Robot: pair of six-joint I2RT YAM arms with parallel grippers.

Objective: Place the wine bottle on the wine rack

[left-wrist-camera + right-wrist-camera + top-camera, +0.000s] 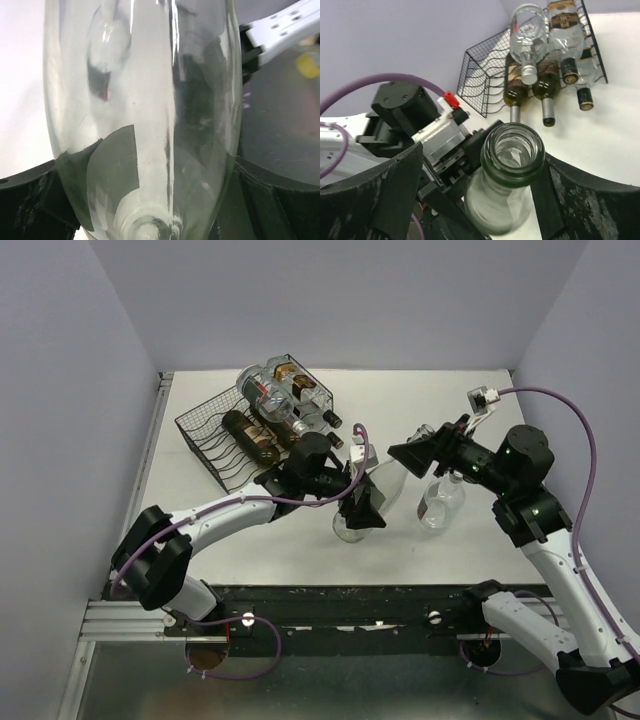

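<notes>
A clear, empty wine bottle (375,495) hangs tilted above the table, base toward me and neck up to the right. My left gripper (362,508) is shut on its lower body. The glass fills the left wrist view (145,125), with a black finger on each side of it. My right gripper (418,455) is open around the bottle's mouth (512,152). Its right finger (570,200) is next to the lip and its left finger (395,190) stands apart. The black wire wine rack (215,435) stands at the back left, also in the right wrist view (485,75).
Several bottles (280,400) lie in the rack, necks pointing right, clear ones on top of dark ones (545,75). A second clear glass bottle (441,504) seems to stand on the table under my right wrist. Grey walls enclose the table on three sides.
</notes>
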